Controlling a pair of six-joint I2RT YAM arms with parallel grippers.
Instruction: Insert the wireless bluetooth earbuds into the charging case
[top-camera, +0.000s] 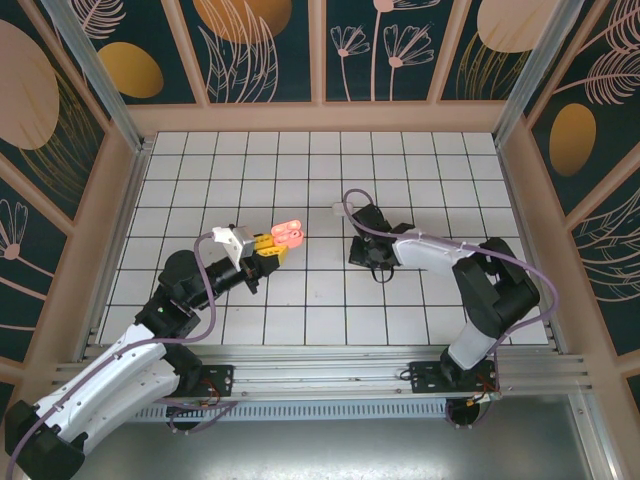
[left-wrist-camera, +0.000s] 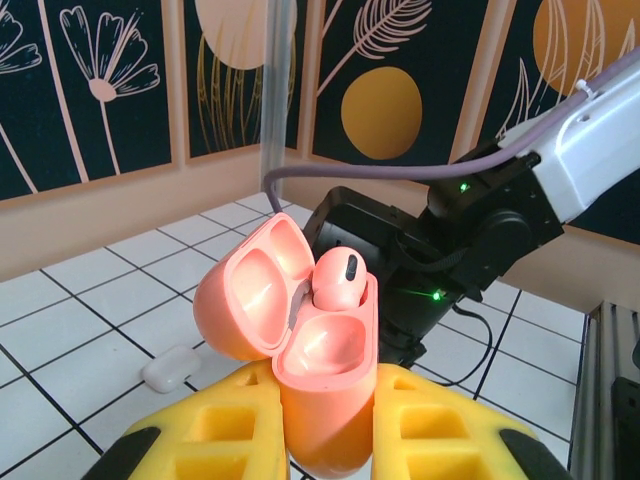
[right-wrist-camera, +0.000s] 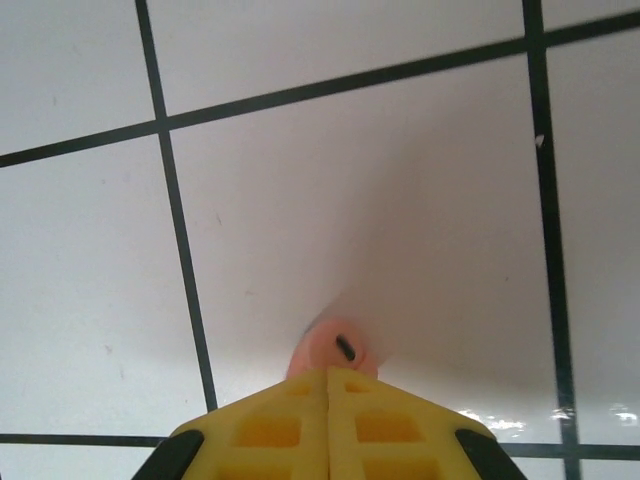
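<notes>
Your left gripper (left-wrist-camera: 325, 432) pinches the open pink case (left-wrist-camera: 322, 372), one pink earbud (left-wrist-camera: 338, 281) seated inside. Your right gripper (right-wrist-camera: 328, 388) is shut just above another pink bud (right-wrist-camera: 336, 349) on the tiles (right-wrist-camera: 380, 190). Beyond lies a white earbud (left-wrist-camera: 170, 370) case.

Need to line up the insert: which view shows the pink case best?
Left wrist: the case sits open in the left hand, one bud seated, the other socket bare. The top view shows the case as a small pink shape.
</notes>
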